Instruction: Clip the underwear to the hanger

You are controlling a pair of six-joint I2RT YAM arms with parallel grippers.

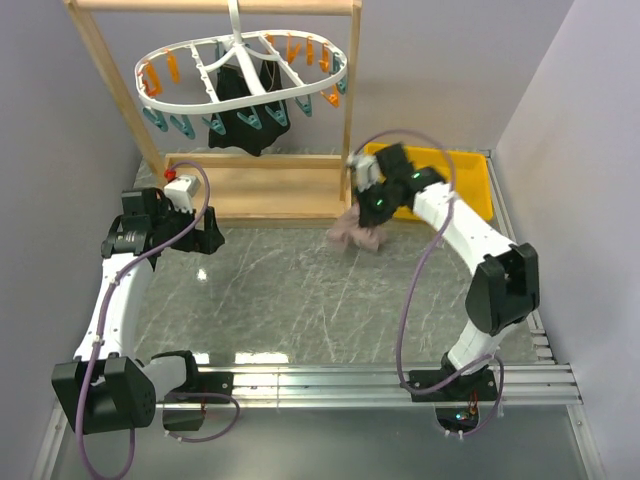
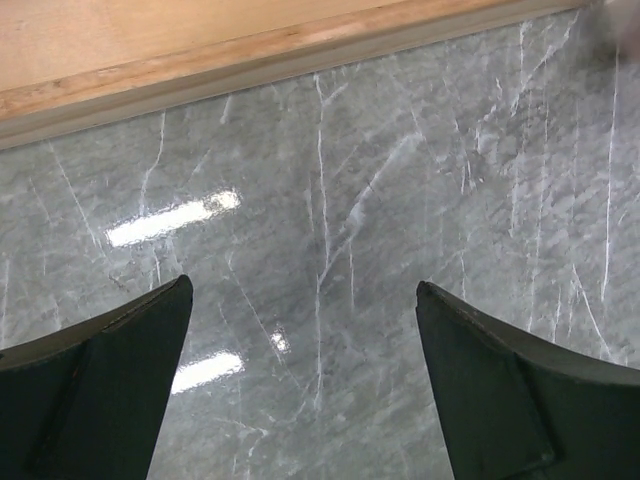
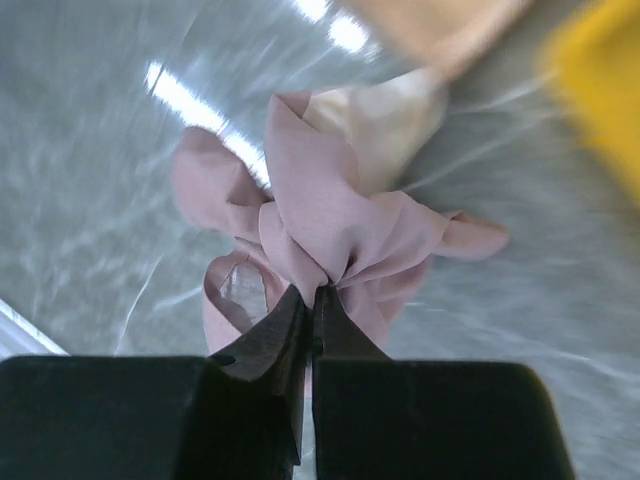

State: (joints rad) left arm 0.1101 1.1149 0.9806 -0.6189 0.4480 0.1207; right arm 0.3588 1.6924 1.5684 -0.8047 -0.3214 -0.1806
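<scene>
The right gripper (image 3: pixel 312 298) is pinched shut on a bunched fold of the pink underwear (image 3: pixel 330 215). The cloth hangs low over the grey table (image 1: pixel 280 290) beside the wooden rack (image 1: pixel 260 185), likely ready for carrying up to the hanger (image 1: pixel 240 50). The left gripper (image 2: pixel 305 300) hovers wide open and empty over bare table. A yellow bin (image 1: pixel 470 185) crowds the right side, and open room lies leftward and above.

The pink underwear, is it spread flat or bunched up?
Bunched up: the underwear gathers into folds where the jaws of the right gripper pinch it.
</scene>
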